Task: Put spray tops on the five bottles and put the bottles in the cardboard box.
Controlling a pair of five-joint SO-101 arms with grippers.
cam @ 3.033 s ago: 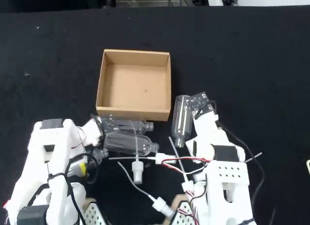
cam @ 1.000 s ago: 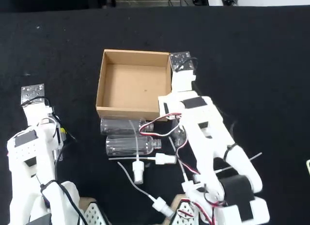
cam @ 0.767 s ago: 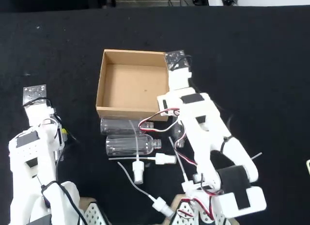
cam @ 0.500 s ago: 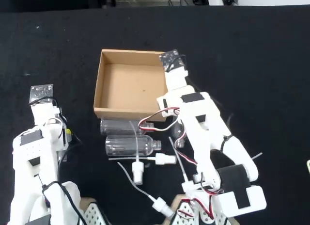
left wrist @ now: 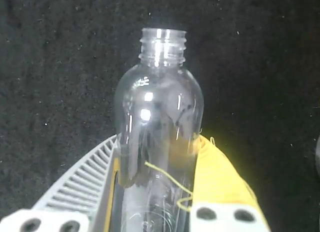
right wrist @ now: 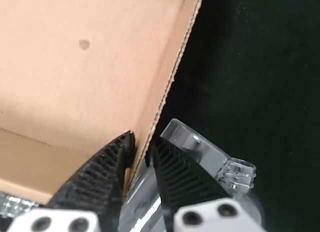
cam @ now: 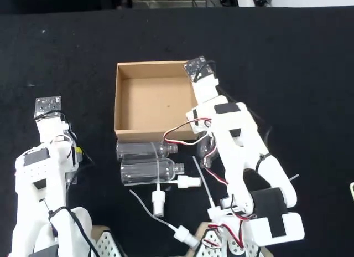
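Tightly, left hand (left wrist: 159, 143) around clear bottle (left wrist: 160, 99), right hand (right wrist: 141, 142) on corrugated box (right wrist: 167, 92) wall.

High view looks down over the table (cam: 287, 57); the close right wrist view shares the cardboard box (cam: 155, 102).

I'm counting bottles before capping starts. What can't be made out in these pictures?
High view: the white right arm covers most of a clear plastic bottle beside the brown cardboard box.
Left wrist view: the left gripper holds another clear bottle; the picture's edge cuts off its base.
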